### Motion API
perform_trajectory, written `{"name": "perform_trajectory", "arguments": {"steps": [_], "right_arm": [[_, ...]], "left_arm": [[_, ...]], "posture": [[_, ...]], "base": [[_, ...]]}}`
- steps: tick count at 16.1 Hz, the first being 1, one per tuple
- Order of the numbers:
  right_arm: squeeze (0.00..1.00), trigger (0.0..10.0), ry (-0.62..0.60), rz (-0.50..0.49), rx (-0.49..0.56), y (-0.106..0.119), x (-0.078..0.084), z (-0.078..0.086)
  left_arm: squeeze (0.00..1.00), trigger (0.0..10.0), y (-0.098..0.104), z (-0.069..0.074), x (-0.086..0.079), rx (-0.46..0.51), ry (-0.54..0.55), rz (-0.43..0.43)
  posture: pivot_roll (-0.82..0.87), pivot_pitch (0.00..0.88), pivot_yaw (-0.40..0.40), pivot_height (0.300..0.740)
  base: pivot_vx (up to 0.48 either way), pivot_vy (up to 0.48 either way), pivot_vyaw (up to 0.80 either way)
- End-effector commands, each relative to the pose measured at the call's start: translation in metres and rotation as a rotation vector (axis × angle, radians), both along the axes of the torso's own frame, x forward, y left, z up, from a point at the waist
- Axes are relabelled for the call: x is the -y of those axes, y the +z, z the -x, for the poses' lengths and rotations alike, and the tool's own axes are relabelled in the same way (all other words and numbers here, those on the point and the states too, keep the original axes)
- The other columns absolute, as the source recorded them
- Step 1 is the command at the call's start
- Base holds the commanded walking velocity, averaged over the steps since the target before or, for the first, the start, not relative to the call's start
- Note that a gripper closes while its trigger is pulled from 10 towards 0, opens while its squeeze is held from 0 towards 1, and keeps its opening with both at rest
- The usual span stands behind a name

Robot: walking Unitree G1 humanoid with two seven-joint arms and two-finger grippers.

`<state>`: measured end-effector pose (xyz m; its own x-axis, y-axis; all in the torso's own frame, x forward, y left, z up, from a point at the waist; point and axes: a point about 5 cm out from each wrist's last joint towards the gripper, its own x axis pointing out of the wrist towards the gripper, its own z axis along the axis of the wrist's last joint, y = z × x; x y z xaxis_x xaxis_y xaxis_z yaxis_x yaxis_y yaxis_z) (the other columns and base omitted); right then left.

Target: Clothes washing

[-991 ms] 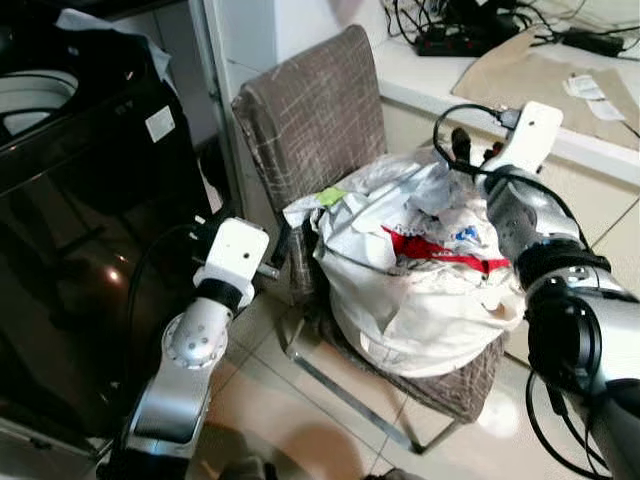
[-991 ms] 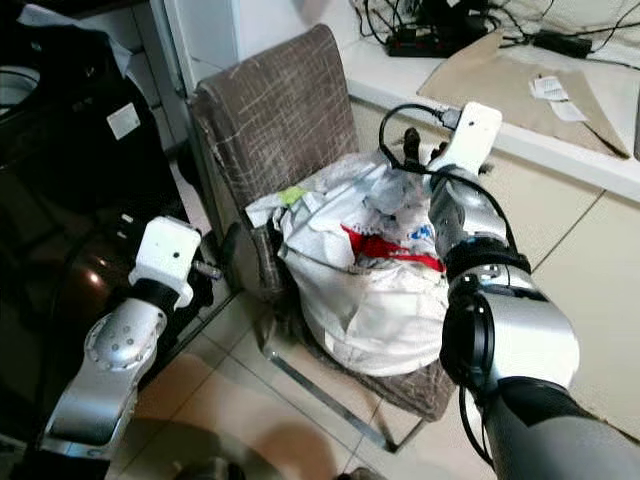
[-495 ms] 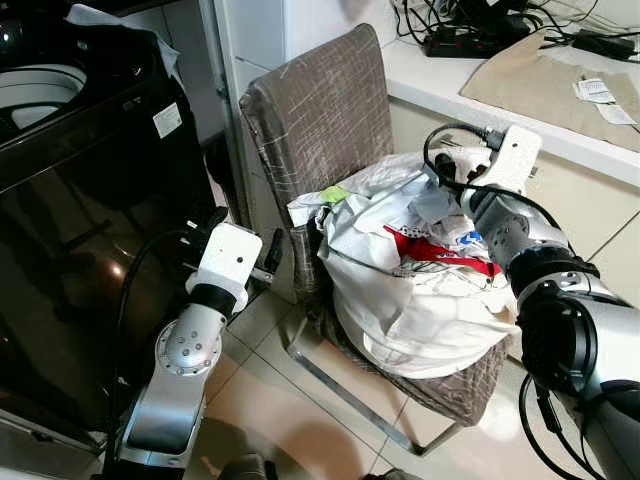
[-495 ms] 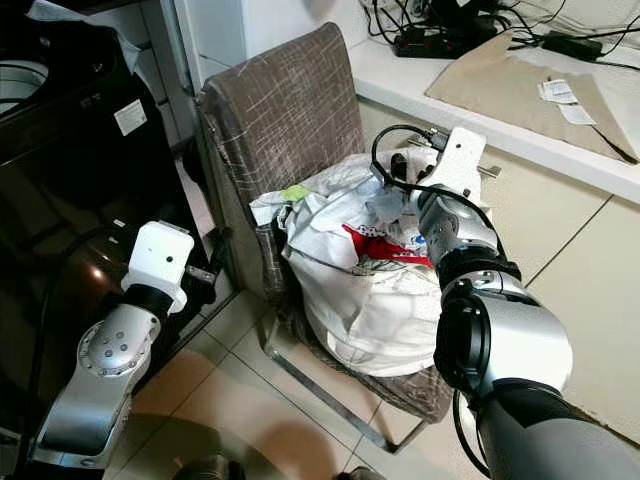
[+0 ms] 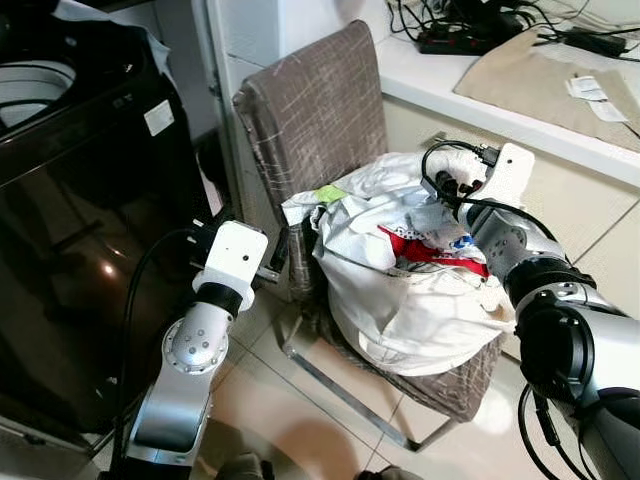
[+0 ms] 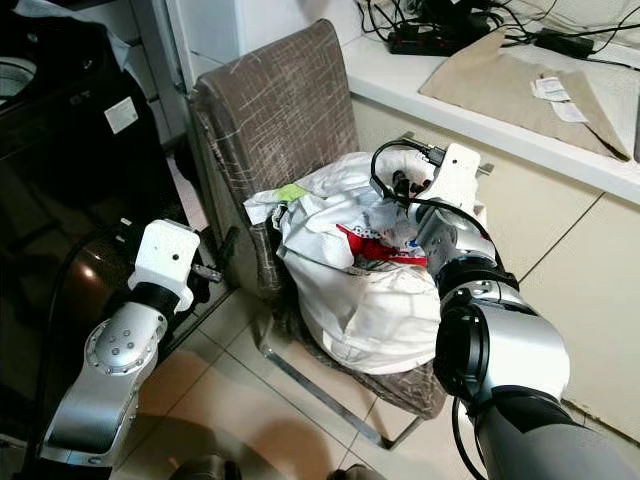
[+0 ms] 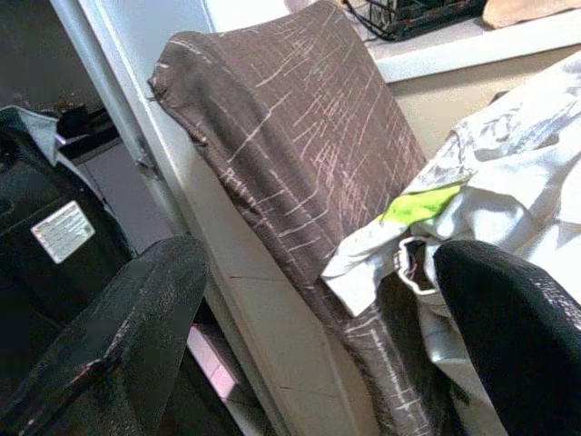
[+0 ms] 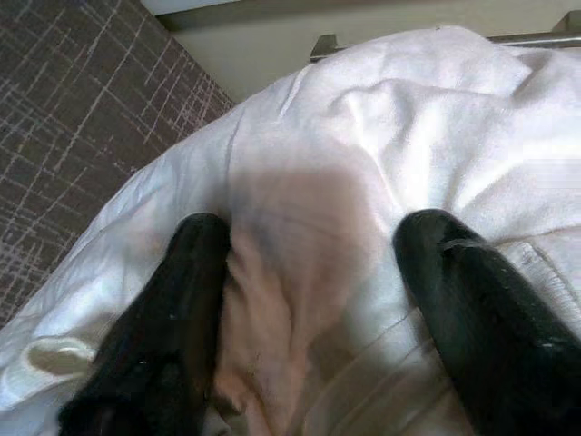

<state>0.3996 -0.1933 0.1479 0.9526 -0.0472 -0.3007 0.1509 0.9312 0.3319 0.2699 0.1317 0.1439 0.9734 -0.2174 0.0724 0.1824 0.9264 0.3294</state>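
Note:
A heap of mostly white clothes [image 5: 410,290] with a red piece [image 5: 425,250] lies on the seat of a brown fabric chair [image 5: 320,110]. My right gripper [image 5: 448,192] rests on top of the heap at its far side. In the right wrist view it is open [image 8: 313,227], its fingers [image 8: 172,309] straddling a fold of white and pinkish cloth. My left gripper [image 5: 277,258] hovers low beside the chair's left edge, open and holding nothing [image 7: 318,263]. The black washing machine [image 5: 80,230] stands at the left with its white drum [image 5: 30,85] visible from above.
A white counter [image 5: 520,100] runs behind the chair, carrying a power strip with cables [image 5: 470,30] and brown paper [image 5: 540,75]. Tiled floor [image 5: 300,400] lies between the chair legs and the washing machine. The gap between chair and machine is narrow.
My right gripper has come down and toward the left, from above the heap onto its top. The left arm has barely moved; the camera shifted slightly.

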Motion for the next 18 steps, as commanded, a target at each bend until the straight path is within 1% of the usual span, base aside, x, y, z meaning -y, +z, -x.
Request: {"name": "perform_trajectory", "arguments": {"steps": [1, 5, 7, 9, 11, 12, 13, 14, 16, 18], "right_arm": [[0.0, 0.0, 0.011, -0.015, -0.066, -0.018, -0.003, 0.007], [0.0, 0.0, 0.032, -0.018, -0.064, -0.024, -0.004, 0.01], [0.0, 0.0, 0.036, -0.005, -0.047, -0.022, -0.003, 0.009], [0.0, 0.0, 0.047, 0.134, 0.045, -0.008, 0.001, 0.005], [0.0, 0.0, 0.074, 0.224, 0.133, 0.004, -0.001, 0.001], [0.0, 0.0, 0.094, 0.252, 0.148, 0.006, -0.003, 0.001], [0.0, 0.0, 0.104, 0.26, 0.154, 0.005, -0.003, 0.001], [0.0, 0.0, 0.118, 0.251, 0.142, -0.002, -0.003, 0.004], [0.0, 0.0, 0.107, 0.222, 0.116, -0.011, 0.0, 0.008], [0.0, 0.0, 0.11, 0.225, 0.128, -0.01, -0.001, 0.008]], "left_arm": [[0.0, 10.0, 0.0, -0.002, 0.002, -0.009, 0.0, 0.005], [0.0, 10.0, -0.001, -0.004, 0.005, -0.014, -0.009, 0.016], [0.0, 10.0, -0.001, -0.005, 0.006, -0.014, -0.012, 0.018], [0.0, 10.0, -0.001, -0.006, 0.006, -0.013, -0.016, 0.018], [0.0, 10.0, 0.0, -0.008, 0.006, -0.009, -0.014, 0.02], [0.0, 10.0, 0.0, -0.009, 0.007, -0.008, -0.014, 0.021], [0.0, 10.0, 0.0, -0.009, 0.007, -0.008, -0.014, 0.023], [0.0, 10.0, 0.0, -0.01, 0.011, -0.007, -0.022, 0.029], [0.0, 10.0, -0.001, -0.012, 0.013, -0.007, -0.032, 0.033], [0.0, 10.0, -0.001, -0.014, 0.014, -0.007, -0.037, 0.034]], "posture": [[0.11, 0.094, -0.038, 0.74], [0.1, 0.095, -0.034, 0.74], [0.09, 0.093, -0.03, 0.74], [0.09, 0.09, -0.032, 0.74], [0.08, 0.084, -0.037, 0.74], [0.08, 0.081, -0.038, 0.74], [0.08, 0.081, -0.038, 0.74], [0.06, 0.079, -0.038, 0.74], [0.05, 0.08, -0.035, 0.74], [0.04, 0.078, -0.031, 0.74]], "base": [[0.0, 0.0, 0.0], [0.0, 0.0, 0.0], [0.0, 0.0, 0.0], [0.0, 0.0, 0.0], [0.0, 0.0, 0.0], [0.0, 0.0, 0.0], [0.0, 0.0, 0.0], [0.0, 0.0, 0.0], [0.0, 0.0, 0.0], [0.0, 0.0, 0.0]]}}
